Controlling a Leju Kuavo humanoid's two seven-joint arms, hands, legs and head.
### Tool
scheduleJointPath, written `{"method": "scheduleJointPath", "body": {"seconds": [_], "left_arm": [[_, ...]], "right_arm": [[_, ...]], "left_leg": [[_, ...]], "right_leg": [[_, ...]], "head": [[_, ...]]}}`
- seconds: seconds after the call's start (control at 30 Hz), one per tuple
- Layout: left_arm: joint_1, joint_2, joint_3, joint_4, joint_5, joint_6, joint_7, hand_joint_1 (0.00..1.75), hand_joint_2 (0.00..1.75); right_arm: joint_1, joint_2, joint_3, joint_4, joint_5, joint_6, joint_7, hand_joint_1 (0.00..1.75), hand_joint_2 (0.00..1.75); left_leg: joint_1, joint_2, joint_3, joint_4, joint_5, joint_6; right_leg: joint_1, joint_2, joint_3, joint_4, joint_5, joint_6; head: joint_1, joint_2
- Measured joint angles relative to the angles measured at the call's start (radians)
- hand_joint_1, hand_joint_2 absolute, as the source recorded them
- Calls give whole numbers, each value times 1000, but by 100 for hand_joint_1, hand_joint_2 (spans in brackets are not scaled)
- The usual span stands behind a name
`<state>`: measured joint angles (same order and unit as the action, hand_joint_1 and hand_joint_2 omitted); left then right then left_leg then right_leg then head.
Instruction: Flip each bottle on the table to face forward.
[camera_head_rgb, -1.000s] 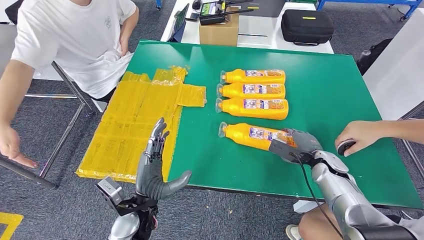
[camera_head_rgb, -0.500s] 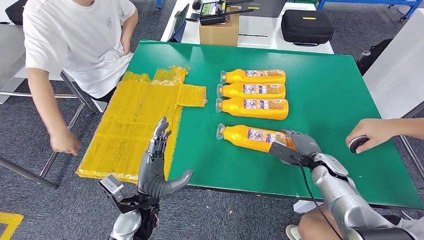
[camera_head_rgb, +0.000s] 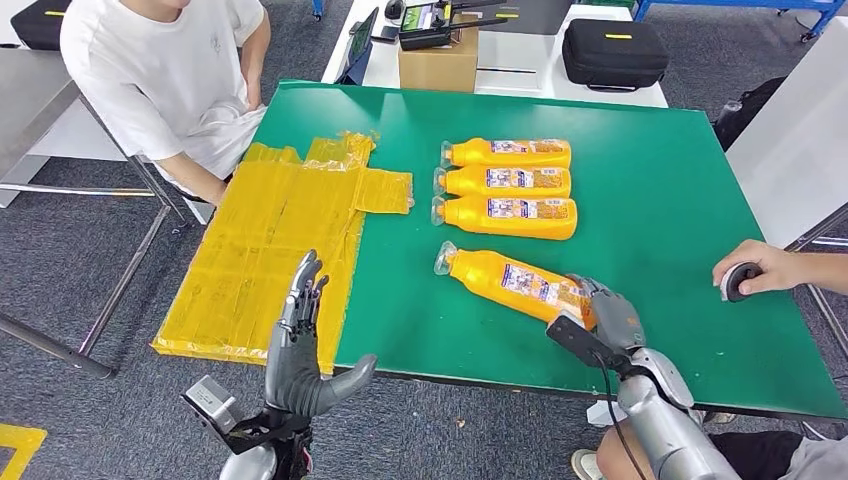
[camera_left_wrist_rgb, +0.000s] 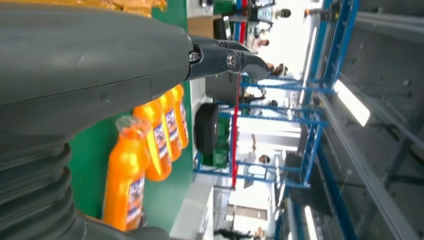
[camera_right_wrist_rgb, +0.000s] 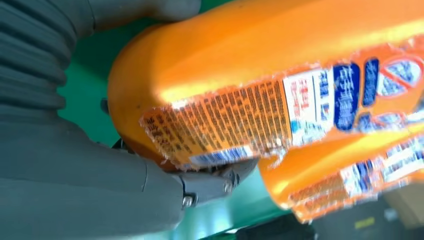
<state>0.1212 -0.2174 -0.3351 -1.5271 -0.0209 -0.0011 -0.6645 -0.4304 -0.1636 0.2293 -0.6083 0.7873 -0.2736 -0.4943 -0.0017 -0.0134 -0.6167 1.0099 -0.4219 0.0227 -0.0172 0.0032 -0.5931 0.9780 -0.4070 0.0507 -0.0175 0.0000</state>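
From above, the right hand (camera_head_rgb: 607, 315) gripped the base of the near bottle (camera_head_rgb: 510, 282), which lay on its side on the green surface (camera_head_rgb: 650, 180) at about five o'clock from the middle, slanted, its clear cap toward ten o'clock. The right wrist camera gave what the high view could not: the fingers (camera_right_wrist_rgb: 210, 182) wrapped under the rounded orange end of that bottle (camera_right_wrist_rgb: 260, 65), its label (camera_right_wrist_rgb: 225, 125) ragged-edged, with small black print and a blue and white panel, the glossy plastic catching the light.

Three more bottles (camera_head_rgb: 507, 183) lay in a neat row toward twelve o'clock from the held one, side by side and nearly touching, caps all pointing to nine o'clock, labels up.

The left hand (camera_head_rgb: 300, 345) hovered off the near edge at seven o'clock, fingers straight and spread, thumb out, holding nothing. Its wrist camera looked past a grey jointed finger and showed all four bottles edge-on in a line.

A crinkled yellow plastic sheet (camera_head_rgb: 280, 240) draped over the surface's nine o'clock edge. A person in a white shirt (camera_head_rgb: 160, 70) sat at ten o'clock; another person's hand (camera_head_rgb: 760, 270) rested on a small dark object at three o'clock. Beyond lay a cardboard box (camera_head_rgb: 438, 62) and a black case (camera_head_rgb: 612, 50).
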Motion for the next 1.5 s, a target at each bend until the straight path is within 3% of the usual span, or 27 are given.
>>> {"method": "scheduleJointPath", "body": {"seconds": [0.33,0.6,0.87,1.07,1.23,1.5], "left_arm": [[15,0,-6,-12,33,33,-10,0,175],[-35,-4,-32,27,23,26,41,0,175],[-53,-10,-51,47,42,-17,64,0,175],[-57,-11,-54,47,86,-89,62,0,175],[-70,-14,-65,45,98,-131,58,0,175],[-92,-17,-95,45,60,-127,56,0,175]], "right_arm": [[210,107,-133,-306,-259,-9,-129,175,175],[255,184,-170,-504,-482,131,-201,175,175],[305,237,-167,-656,-558,242,-191,175,175],[327,258,-149,-701,-575,308,-182,175,175],[352,257,-84,-699,-509,384,-177,175,175],[342,253,82,-618,-374,369,-169,175,175]], "left_leg": [[0,-1,-1,0,0,0],[0,-1,-1,0,1,0],[0,-1,-1,0,1,0],[0,-1,-2,0,1,0],[0,0,-2,0,1,0],[0,0,-2,0,1,0]], "right_leg": [[0,-1,-1,0,0,0],[0,-1,-1,0,0,0],[0,-1,-2,0,0,0],[0,-1,-2,0,0,0],[0,-1,-2,0,0,0],[0,-1,-2,0,0,0]], "head": [[0,0],[0,0],[0,0],[0,0],[0,0],[0,0]]}}
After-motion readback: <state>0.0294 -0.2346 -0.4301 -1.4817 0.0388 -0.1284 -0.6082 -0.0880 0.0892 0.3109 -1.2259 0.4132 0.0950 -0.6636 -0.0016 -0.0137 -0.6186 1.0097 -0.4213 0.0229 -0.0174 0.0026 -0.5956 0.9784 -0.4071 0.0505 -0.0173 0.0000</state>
